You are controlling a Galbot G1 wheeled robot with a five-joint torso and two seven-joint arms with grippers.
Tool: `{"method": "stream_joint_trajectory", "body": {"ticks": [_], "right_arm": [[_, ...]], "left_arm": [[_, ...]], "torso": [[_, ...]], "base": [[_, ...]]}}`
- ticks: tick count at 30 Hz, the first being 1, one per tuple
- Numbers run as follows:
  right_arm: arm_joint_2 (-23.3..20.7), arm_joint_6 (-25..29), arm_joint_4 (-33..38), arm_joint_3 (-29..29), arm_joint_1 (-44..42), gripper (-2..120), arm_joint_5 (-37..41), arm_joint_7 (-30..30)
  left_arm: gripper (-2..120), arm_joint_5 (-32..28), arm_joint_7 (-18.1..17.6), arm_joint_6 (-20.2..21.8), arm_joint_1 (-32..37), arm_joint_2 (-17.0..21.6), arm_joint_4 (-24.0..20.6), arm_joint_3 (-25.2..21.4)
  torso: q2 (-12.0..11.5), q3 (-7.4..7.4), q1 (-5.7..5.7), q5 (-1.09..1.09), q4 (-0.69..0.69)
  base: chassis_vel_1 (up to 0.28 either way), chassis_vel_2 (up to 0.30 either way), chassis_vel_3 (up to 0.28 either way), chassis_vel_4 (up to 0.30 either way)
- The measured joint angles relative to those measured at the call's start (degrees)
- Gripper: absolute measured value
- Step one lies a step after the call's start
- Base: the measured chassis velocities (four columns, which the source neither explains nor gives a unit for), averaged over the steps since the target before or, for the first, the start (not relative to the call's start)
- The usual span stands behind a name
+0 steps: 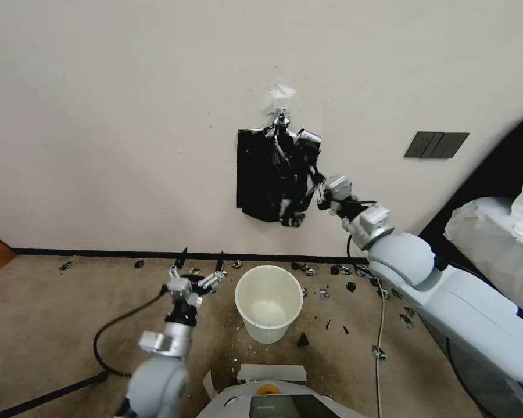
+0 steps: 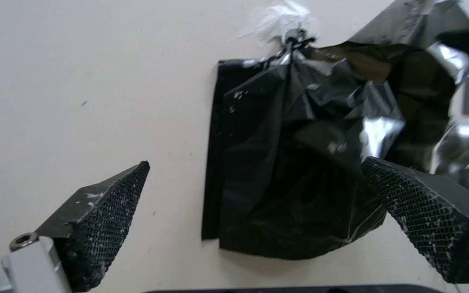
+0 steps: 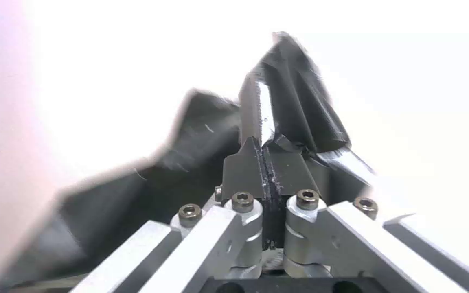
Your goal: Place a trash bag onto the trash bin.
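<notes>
The trash bag point(image 1: 287, 174) is glossy black and crinkled. It hangs on the wall from a taped hook, pulled partly away from the surface. My right gripper point(image 1: 322, 196) is shut on the bag's right edge. In the right wrist view the fingertips point(image 3: 264, 148) pinch a fold of the black plastic point(image 3: 294, 97). The cream-white trash bin point(image 1: 268, 277) stands upright on the carpet below, with nothing in it. My left gripper point(image 1: 200, 262) is open just left of the bin, pointing up at the wall. The bag point(image 2: 321, 134) shows beyond its pads point(image 2: 110, 211).
A flat black sheaf of bags point(image 1: 249, 174) hangs behind the loose bag. Black and silver scraps point(image 1: 343, 270) litter the carpet along the baseboard. A grey wall plate point(image 1: 436, 145) is to the right, and white plastic-covered bulk point(image 1: 494, 232) at far right. A white cable point(image 1: 380, 325) runs beside the bin.
</notes>
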Motion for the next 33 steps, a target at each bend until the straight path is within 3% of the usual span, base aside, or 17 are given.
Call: {"method": "stream_joint_trajectory", "body": {"ticks": [2,4,5,6,8,10,11,14,15,17,18,19,22,27,30,31,33], "right_arm": [[0.7,1.4,0.0,-0.6,0.2,0,0.0,-1.0],[1.0,1.8,0.0,-0.7,0.3,0,0.0,-1.1],[1.2,2.1,-0.1,-1.0,0.5,0,0.0,-1.3],[1.2,2.1,-0.1,-1.0,0.5,0,0.0,-1.3],[1.8,2.8,-0.6,-2.8,2.2,0,0.0,-1.4],[2.2,3.6,-0.8,-3.7,3.5,0,-0.2,-1.6],[2.2,3.6,-0.8,-3.7,3.5,0,-0.2,-1.6],[2.4,3.9,-0.8,-4.0,4.0,0,-0.9,-1.8],[2.4,3.9,-0.8,-4.0,4.0,0,-0.9,-1.8],[2.6,3.9,-0.9,-4.0,4.1,0,-1.3,-1.8],[2.6,3.9,-1.0,-4.0,4.1,0,-1.5,-1.8],[2.6,3.9,-1.0,-4.0,4.1,0,-1.5,-1.8],[2.7,3.9,-1.2,-3.7,4.0,0,-1.7,-1.8],[2.7,3.9,-1.3,-3.6,3.8,0,-1.9,-1.8],[2.6,3.7,-1.5,-3.0,3.3,0,-2.2,-1.6],[2.6,3.7,-1.5,-3.0,3.3,0,-2.2,-1.6],[2.5,3.6,-1.4,-2.2,2.9,0,-2.2,-1.6]], "left_arm": [[100,-3.6,-0.8,1.3,-3.2,5.8,-0.8,-0.6],[100,-4.6,-1.1,1.7,-4.5,7.9,-0.8,-0.7],[100,-6.4,-1.6,2.6,-7.6,12.0,-0.8,-0.7],[100,-6.4,-1.6,2.6,-7.6,12.0,-0.8,-0.7],[100,-9.3,-2.0,3.9,-13.3,18.4,-0.4,-0.8],[100,-12.3,-2.2,5.1,-20.2,24.5,0.9,1.3],[100,-12.3,-2.2,5.1,-20.2,24.5,0.9,1.3],[100,-16.7,-2.6,7.5,-37.3,33.6,4.6,13.8],[100,-16.7,-2.6,7.5,-37.3,33.6,4.6,13.8],[100,-17.9,-2.6,8.5,-51.5,36.5,7.4,25.5],[100,-18.0,-2.4,8.8,-57.2,36.9,8.5,30.4],[100,-18.0,-2.4,8.8,-57.2,36.9,8.5,30.4],[100,-17.7,-1.7,9.8,-75.8,34.9,11.8,48.8],[100,-17.6,-1.5,10.2,-82.3,33.2,12.8,54.8],[100,-16.9,1.0,11.8,-97.3,30.2,14.7,67.3],[100,-16.9,1.0,11.8,-97.3,30.2,14.7,67.3],[100,-16.2,2.1,13.3,-104.1,29.6,15.1,74.4]], "torso": [[0.0,0.00,0.00,0.00,0.00],[0.0,0.00,0.00,0.00,-0.01],[0.0,0.00,0.00,0.00,-0.03],[0.0,0.00,0.00,0.00,-0.03],[0.0,0.00,0.00,0.01,-0.06],[0.0,0.00,0.00,0.01,-0.01],[0.0,0.00,0.00,0.01,-0.01],[0.0,0.01,0.01,0.02,-0.05],[0.0,0.01,0.01,0.02,-0.05],[0.0,0.01,0.00,0.05,-0.05],[0.0,0.01,0.00,0.02,-0.04],[0.0,0.01,0.00,0.02,-0.04],[0.0,0.01,0.00,0.00,-0.01],[0.0,0.01,0.00,-0.01,-0.03],[0.0,0.01,0.00,0.04,-0.05],[0.0,0.01,0.00,0.04,-0.05],[0.0,0.01,0.00,0.04,-0.01]], "base": [[0.000,0.000,0.000,0.000],[0.000,0.000,0.000,0.000],[0.000,0.000,0.000,0.000],[0.000,0.000,0.000,0.000],[0.000,0.000,0.000,0.000],[0.000,0.000,0.000,0.000],[0.000,0.000,0.000,0.000],[0.000,0.000,0.000,0.000],[0.000,0.000,0.000,0.000],[0.000,0.000,0.000,0.000],[0.000,0.000,0.000,0.000],[0.000,0.000,0.000,0.000],[0.000,0.000,0.000,0.000],[0.000,0.000,0.000,0.000],[0.000,0.000,0.000,0.000],[0.000,0.000,0.000,0.000],[0.000,0.000,0.000,0.000]]}}
